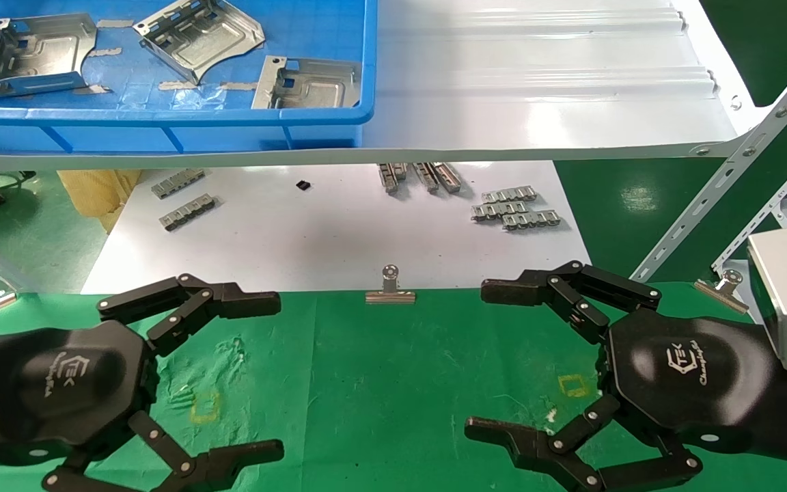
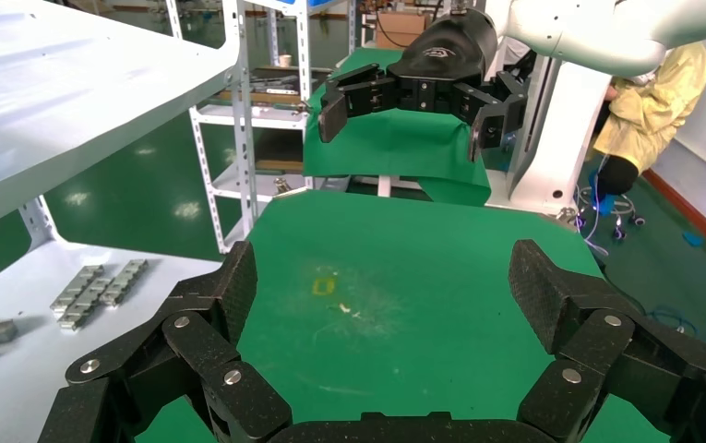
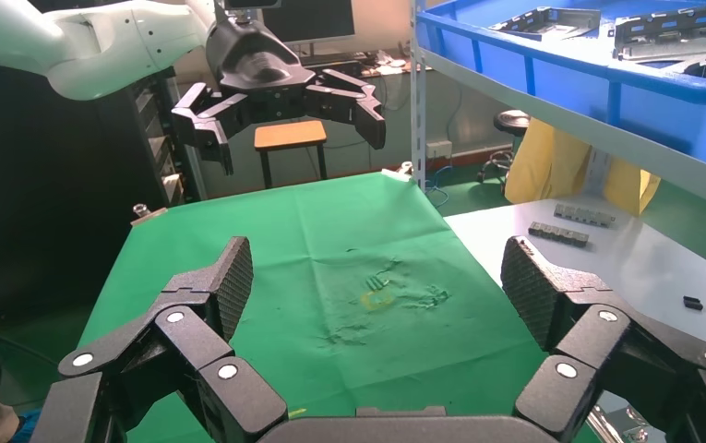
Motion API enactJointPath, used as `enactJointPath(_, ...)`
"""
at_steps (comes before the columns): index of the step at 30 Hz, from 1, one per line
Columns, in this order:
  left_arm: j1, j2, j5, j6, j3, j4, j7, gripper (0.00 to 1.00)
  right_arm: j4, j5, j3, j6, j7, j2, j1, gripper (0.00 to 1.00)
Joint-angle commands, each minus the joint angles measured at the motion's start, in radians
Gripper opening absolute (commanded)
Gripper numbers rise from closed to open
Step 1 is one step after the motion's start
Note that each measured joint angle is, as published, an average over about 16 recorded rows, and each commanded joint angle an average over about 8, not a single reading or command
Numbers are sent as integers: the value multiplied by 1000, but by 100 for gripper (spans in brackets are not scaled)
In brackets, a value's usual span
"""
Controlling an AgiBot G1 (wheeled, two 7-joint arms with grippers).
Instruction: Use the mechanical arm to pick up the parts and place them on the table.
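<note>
Up on the raised shelf, well beyond both sets of jaws, three silver parts lie in the blue tray point(image 1: 161, 123): the left part point(image 1: 31, 55) at the tray's left end, the middle part point(image 1: 199, 37) turned at an angle beside it, and the right part point(image 1: 308, 83) against the tray's near wall. None of them touches either hand. The tray stands on the glossy white shelf board point(image 1: 537, 89), which runs off to the right on a perforated metal bracket point(image 1: 728, 184).

Below and nearer, the left gripper point(image 1: 277, 376) hovers over the green worktop point(image 1: 380, 383) on the left side, its jaws spread wide and holding nothing. The right gripper point(image 1: 475, 359) mirrors it on the right, its jaws likewise spread wide with nothing between them. Each hand points its fingers toward the middle of the cloth, and bare cloth lies between the two. In each wrist view the other hand shows across the worktop, also splayed.

A small yellow square point(image 1: 205, 406) is marked on the wrinkled cloth below the gap between the left jaws, and another yellow square point(image 1: 574, 386) lies close under the right jaws. At the cloth's far edge, midway between the hands, a silver binder clip point(image 1: 390, 287) pins it down. Beyond that edge a white board point(image 1: 339, 232) carries several grey linked strips point(image 1: 516, 208) ahead of the right jaws and more strips point(image 1: 185, 201) ahead of the left jaws.
</note>
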Motion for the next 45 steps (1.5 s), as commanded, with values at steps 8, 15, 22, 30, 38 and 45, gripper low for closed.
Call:
enactJointPath(8, 0, 0, 0, 0, 0, 0, 0, 100, 0, 0, 0, 0, 0, 0, 0, 100)
enactJointPath(15, 0, 0, 0, 0, 0, 0, 0, 100, 0, 0, 0, 0, 0, 0, 0, 100)
enactJointPath(22, 0, 0, 0, 0, 0, 0, 0, 100, 0, 0, 0, 0, 0, 0, 0, 100)
enactJointPath(30, 0, 0, 0, 0, 0, 0, 0, 100, 0, 0, 0, 0, 0, 0, 0, 100)
enactJointPath(38, 0, 0, 0, 0, 0, 0, 0, 100, 0, 0, 0, 0, 0, 0, 0, 66)
enactJointPath(45, 0, 0, 0, 0, 0, 0, 0, 100, 0, 0, 0, 0, 0, 0, 0, 0)
